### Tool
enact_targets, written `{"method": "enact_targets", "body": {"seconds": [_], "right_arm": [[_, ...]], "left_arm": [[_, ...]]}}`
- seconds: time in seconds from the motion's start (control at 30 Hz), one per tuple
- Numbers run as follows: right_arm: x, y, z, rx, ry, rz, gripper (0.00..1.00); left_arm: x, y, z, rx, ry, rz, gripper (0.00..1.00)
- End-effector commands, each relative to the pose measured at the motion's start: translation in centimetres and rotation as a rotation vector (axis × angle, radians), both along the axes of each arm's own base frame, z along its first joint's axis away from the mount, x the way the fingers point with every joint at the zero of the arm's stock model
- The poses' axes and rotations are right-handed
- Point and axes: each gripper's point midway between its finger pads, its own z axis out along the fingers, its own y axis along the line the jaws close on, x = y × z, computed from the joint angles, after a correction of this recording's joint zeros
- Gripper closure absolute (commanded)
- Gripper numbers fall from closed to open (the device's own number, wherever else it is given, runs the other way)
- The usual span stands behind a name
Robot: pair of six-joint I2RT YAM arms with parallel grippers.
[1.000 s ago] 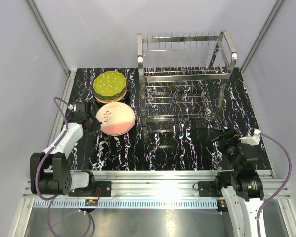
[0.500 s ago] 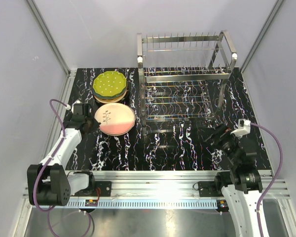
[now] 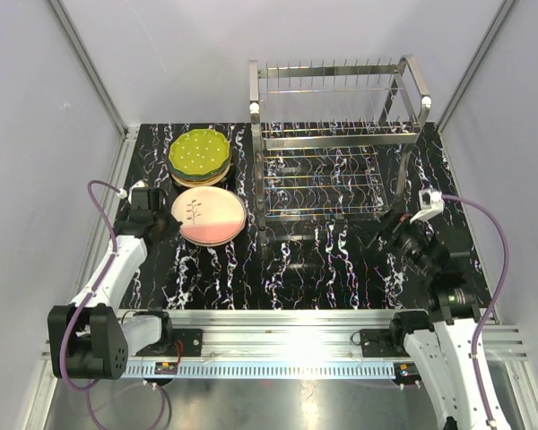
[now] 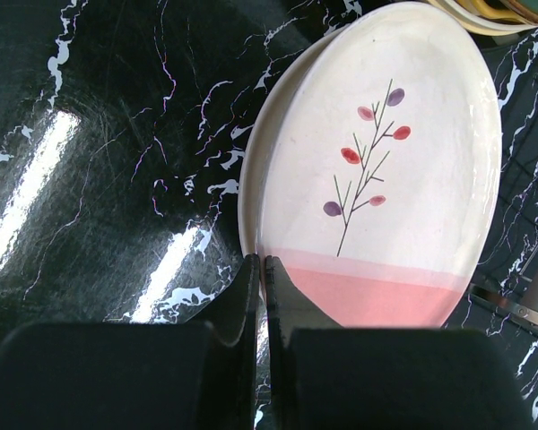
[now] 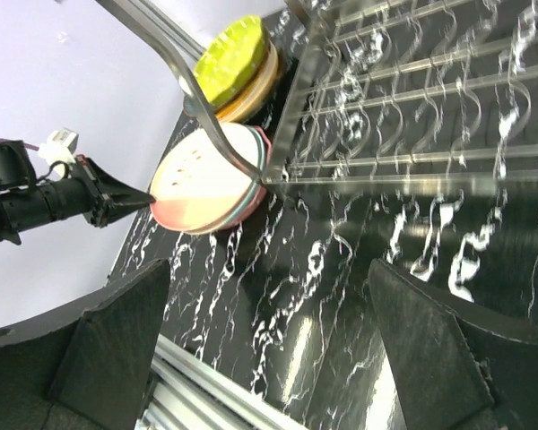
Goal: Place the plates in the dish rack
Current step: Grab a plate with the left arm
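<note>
My left gripper (image 4: 261, 269) lies low over the black marbled table (image 3: 314, 264). Its two jaws are pressed almost together, with only a thin slit between them. Their tips are at the near rim of the pink and cream plate (image 4: 386, 161), the one with the small twig drawing. Whether they pinch the rim, I cannot tell.

My right gripper (image 5: 269, 358) is on the other side of the table, its jaws spread wide and holding nothing. It is near the front right corner of the dish rack (image 3: 341, 134).

The pink and cream plate lies flat on at least one other plate, just left of the rack. Behind it stands a second stack (image 5: 254, 88), with a dotted green plate (image 3: 199, 152) on top. The rack stands upright at the far right part of the table.
</note>
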Motion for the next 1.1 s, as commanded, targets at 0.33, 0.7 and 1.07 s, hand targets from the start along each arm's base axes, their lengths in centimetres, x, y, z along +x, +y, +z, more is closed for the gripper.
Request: {"method": "enact_targets", "body": {"seconds": [0.33,0.7,1.07], "right_arm": [[6.5,4.3,11.2,-0.216,-0.179,0.041,0.0],[1.2,13.3,6.5,-0.272,-0.237,0.262,0.1],[-5.6,25.9,0.5,-0.614,-0.529,0.425,0.06]], "left_arm": [[1.7,-0.5,2.6,-0.002,-0.114,-0.047,1.0],[1.8,-0.1,2.9,0.012,-0.114,-0.033,1.0],[1.7,-0.1,4.1,0.021,-0.144,-0.04,1.0]]}}
